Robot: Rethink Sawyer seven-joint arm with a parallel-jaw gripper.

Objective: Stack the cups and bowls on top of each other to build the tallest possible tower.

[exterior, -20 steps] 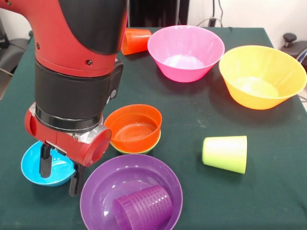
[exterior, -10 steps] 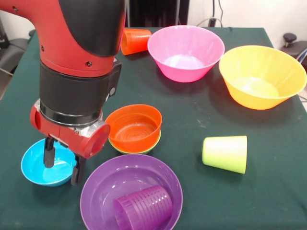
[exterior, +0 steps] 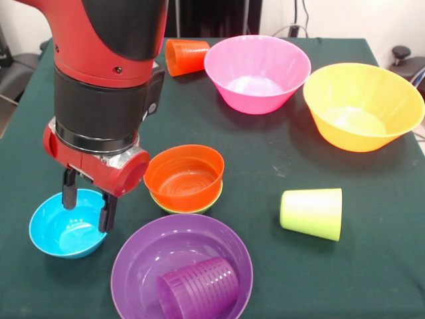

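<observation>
While only the orange bowl [exterior: 184,176] sits nested in the green bowl [exterior: 211,199] mid-table, the gripper [exterior: 85,203] hangs spread over the blue bowl [exterior: 64,232] — cups and big bowls unstacked, save the purple cup in the purple bowl.

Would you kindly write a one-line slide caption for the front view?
Open end effector above the small blue bowl; orange bowl nested in a green one nearby.

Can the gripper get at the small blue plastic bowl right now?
Probably yes: the gripper hangs open directly over the small blue plastic bowl, fingers astride its far rim, nothing between them.
</observation>
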